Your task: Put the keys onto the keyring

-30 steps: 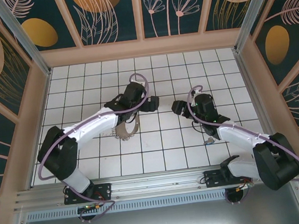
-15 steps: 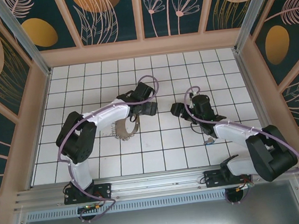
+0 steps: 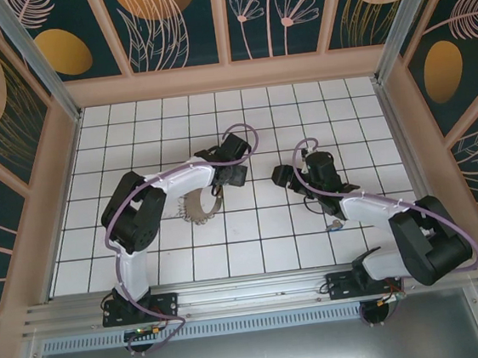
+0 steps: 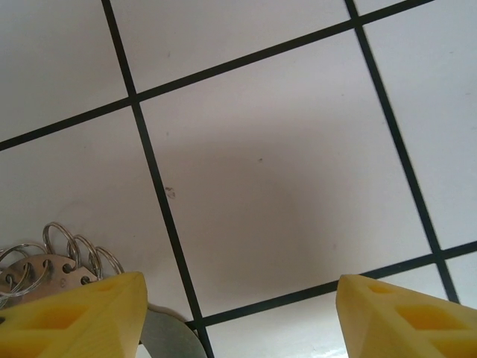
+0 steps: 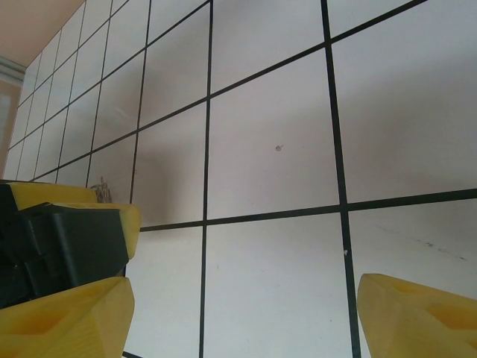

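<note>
Folded tighter since a second ago on the left side: elbow drawn back toward the base, left claw carried lower, off the keyring. Edged a touch leftward on the right side too, leaving the right claw facing its partner, near but not touching.

Little gained for the task, by the look of it. Nothing gripped yet. Keyring flat on the tabletop just beside the left claw. Keys well apart from it, by the right forearm and behind that claw, so probably a reach back still needed.

Hard to judge from above how wide either claw stands. Settled by the left wrist view: yellow fingers spread wide, bare tile between them, a row of small wire rings on the keyring's edge close against the left finger. Same story from the right wrist: fingers wide apart and empty, the other claw's black-and-yellow tip at the left edge. Best placed from overhead: keys relative to both arms.
</note>
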Tool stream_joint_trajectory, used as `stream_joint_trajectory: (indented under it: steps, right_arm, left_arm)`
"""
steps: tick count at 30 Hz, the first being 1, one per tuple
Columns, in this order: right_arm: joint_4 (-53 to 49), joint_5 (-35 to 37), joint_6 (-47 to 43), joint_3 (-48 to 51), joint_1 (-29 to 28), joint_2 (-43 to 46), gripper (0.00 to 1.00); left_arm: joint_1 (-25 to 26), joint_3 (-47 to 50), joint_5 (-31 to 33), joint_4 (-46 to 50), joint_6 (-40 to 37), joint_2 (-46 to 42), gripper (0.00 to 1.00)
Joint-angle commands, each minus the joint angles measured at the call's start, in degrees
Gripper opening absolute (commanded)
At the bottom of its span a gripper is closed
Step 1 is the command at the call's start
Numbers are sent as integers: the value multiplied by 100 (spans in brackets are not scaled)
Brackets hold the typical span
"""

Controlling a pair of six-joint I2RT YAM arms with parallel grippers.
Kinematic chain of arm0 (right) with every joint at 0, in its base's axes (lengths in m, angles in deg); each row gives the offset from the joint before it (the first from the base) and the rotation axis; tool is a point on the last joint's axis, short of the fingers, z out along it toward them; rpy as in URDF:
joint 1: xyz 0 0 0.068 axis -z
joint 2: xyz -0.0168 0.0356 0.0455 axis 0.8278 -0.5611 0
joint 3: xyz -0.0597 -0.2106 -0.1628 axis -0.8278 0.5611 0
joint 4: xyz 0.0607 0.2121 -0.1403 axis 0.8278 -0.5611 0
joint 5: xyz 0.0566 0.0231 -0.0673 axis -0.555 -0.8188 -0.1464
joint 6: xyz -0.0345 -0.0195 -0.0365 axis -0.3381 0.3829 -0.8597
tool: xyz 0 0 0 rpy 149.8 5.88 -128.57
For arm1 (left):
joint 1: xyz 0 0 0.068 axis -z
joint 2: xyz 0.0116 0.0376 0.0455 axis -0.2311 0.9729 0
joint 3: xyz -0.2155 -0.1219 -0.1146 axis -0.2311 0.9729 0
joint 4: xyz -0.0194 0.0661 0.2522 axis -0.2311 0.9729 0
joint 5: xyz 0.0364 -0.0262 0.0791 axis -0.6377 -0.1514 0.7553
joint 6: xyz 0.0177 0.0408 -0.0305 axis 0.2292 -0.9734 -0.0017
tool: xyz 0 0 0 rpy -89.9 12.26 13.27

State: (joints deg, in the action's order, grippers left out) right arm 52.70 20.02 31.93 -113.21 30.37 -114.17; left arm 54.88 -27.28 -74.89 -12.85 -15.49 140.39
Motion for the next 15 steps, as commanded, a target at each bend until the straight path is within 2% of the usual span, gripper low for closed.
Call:
stream_joint_trajectory:
  steps: [1,15]
  right_arm:
    - [204,-101,47,50,-23,-65,79]
    - [268,-101,51,41,-19,-150,79]
  left_arm:
    - [-45,-139,281,172,71,119,65]
    - [-60,-17,640,145,107,153,58]
